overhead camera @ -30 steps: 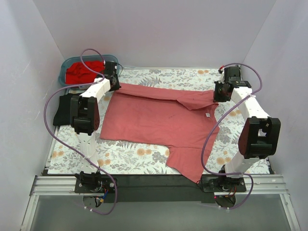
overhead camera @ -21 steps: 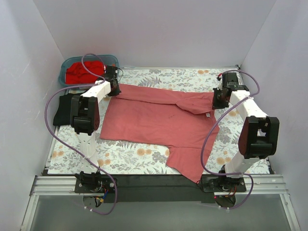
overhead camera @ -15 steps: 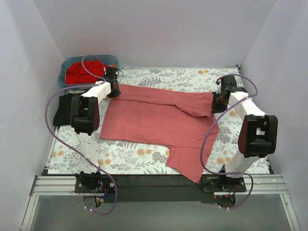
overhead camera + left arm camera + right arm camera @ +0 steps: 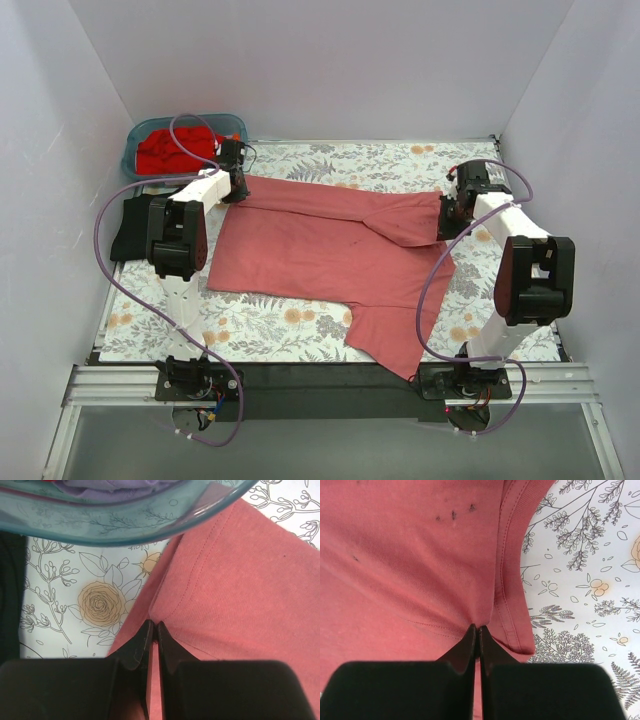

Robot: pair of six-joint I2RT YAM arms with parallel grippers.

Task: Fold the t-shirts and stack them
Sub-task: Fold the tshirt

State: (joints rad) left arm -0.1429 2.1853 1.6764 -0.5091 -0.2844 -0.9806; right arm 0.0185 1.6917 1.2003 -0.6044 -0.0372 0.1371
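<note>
A salmon-pink t-shirt (image 4: 320, 250) lies spread across the floral table cover, its far edge folded over toward me. My left gripper (image 4: 238, 186) is shut on the shirt's far left edge; in the left wrist view the closed fingertips (image 4: 154, 630) pinch a fold of the pink cloth (image 4: 235, 580). My right gripper (image 4: 447, 215) is shut on the shirt's far right part beside the neckline; its tips (image 4: 477, 632) pinch the cloth (image 4: 410, 555) next to the collar band. Red shirts (image 4: 172, 148) lie in the teal bin. A black shirt (image 4: 126, 228) lies at the table's left edge.
The teal bin (image 4: 142, 131) stands at the far left corner, and its rim (image 4: 125, 527) hangs close over my left gripper. The floral table cover (image 4: 270, 320) shows in front of the shirt. White walls close in three sides.
Both grippers have drawn the shirt's far edge toward me. The right gripper moved nearer and lower, and the fold now covers the collar label.
</note>
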